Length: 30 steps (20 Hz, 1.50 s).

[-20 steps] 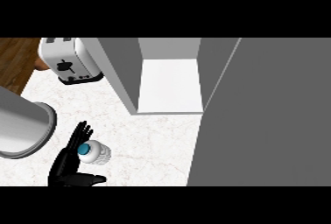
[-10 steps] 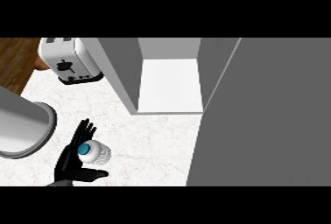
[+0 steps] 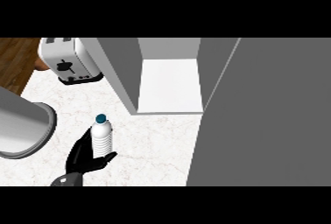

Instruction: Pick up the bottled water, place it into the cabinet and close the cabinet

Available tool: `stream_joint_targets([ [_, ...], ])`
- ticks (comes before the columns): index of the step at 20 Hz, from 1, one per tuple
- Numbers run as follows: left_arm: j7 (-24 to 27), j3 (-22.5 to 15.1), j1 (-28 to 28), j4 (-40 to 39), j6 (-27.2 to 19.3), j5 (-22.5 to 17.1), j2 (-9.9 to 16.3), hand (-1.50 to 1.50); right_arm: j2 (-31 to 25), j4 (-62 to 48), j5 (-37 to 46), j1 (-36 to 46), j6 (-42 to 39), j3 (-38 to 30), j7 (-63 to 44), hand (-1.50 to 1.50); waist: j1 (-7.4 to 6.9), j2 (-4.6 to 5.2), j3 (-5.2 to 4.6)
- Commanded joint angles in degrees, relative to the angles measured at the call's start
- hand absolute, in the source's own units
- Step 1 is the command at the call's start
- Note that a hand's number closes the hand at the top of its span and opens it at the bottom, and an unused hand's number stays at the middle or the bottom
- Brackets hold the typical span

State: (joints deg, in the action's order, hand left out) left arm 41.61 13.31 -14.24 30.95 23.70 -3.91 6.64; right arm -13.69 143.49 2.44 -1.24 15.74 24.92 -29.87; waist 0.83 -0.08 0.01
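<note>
Left hand at near left of marble counter, entering from lower edge; fingers and thumb curled round the lower part of the bottled water, holding it. Bottle tilted, blue cap pointing far, clear ribbed body rising out of the hand; base hidden behind thumb. Cannot tell whether base touches counter. Right hand not visible. Left of hand: large grey cylindrical pot, partly cut by view edge. Right: grey open cabinet door filling right side. Farther: open cabinet, white shelf exposed, well apart from bottle. Far left: white toaster by cabinet wall, wooden floor beyond counter edge.
</note>
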Motion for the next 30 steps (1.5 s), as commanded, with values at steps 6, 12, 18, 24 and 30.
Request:
stream_joint_targets([
  [6, 2.6, -3.1, -3.2, 1.3, -0.3, 1.6, -2.4, 1.50, -2.4, 8.8, -3.6, -7.0, -3.0, -4.6, 2.8, -1.50, 0.04, 0.00, -0.01],
  [12, 9.4, -6.2, 0.6, 4.7, -5.9, 5.3, -4.0, 1.50, -3.3, 10.3, -4.8, -13.2, -4.7, -6.2, 6.0, -1.50, -0.02, -0.09, 0.02],
  [18, 7.8, -4.5, -12.6, -4.0, -15.1, 0.1, -6.5, 1.50, -2.9, 6.7, -6.2, -11.2, -6.1, -11.9, 7.7, -1.50, 0.97, 0.16, -0.05],
  [24, 7.8, -6.0, -13.0, -3.1, -7.6, -6.1, -6.6, 1.50, -3.0, 7.1, -12.7, -14.8, -9.6, -20.1, 9.1, -1.50, 0.70, -0.08, 0.01],
  [30, 1.2, -14.2, -19.0, -1.9, -12.7, -13.7, -6.6, 1.50, -1.9, 0.4, -15.5, -13.9, -13.1, -25.9, 14.0, -1.50, 1.21, -0.11, 0.06],
])
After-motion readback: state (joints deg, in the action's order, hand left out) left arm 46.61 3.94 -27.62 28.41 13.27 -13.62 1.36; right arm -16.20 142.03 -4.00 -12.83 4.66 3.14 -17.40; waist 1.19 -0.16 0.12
